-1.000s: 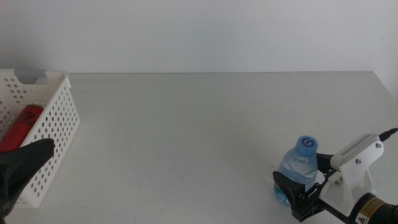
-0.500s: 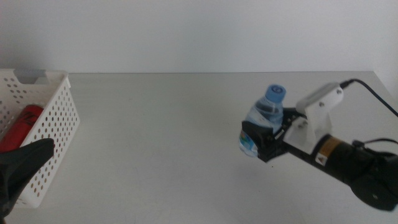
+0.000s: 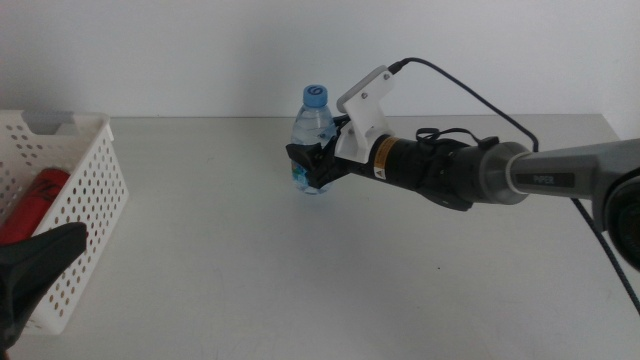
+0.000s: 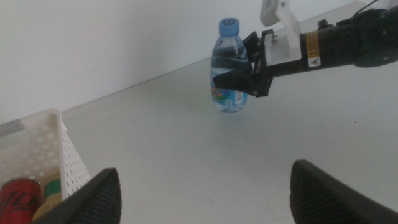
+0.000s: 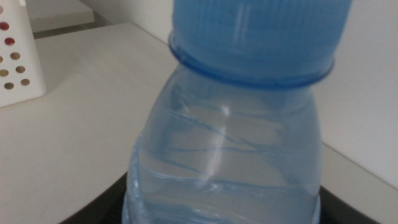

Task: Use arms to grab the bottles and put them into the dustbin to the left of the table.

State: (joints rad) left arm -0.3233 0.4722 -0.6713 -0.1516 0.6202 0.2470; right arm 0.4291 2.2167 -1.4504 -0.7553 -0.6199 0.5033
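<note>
A clear water bottle with a blue cap [image 3: 313, 135] stands upright at the far middle of the table [image 3: 250, 270], and my right gripper [image 3: 316, 166] is shut on its lower body. The right arm reaches in from the right. Whether the bottle's base touches the table, I cannot tell. The same bottle [image 4: 228, 74] and the right gripper [image 4: 247, 70] show in the left wrist view. In the right wrist view the bottle [image 5: 230, 143] fills the picture. My left gripper [image 3: 38, 262] waits open at the front left beside the white dustbin [image 3: 95, 190], which holds a red can [image 3: 35, 200] and a yellow-liquid bottle [image 4: 50, 200].
The dustbin [image 4: 59, 146] stands at the table's left edge, its perforated wall facing the table. A white wall rises just behind the table's far edge. A black cable [image 3: 470, 90] arcs above the right arm.
The right gripper has carried the water bottle from the front right of the table to the far middle, leftward. The left gripper has not moved.
</note>
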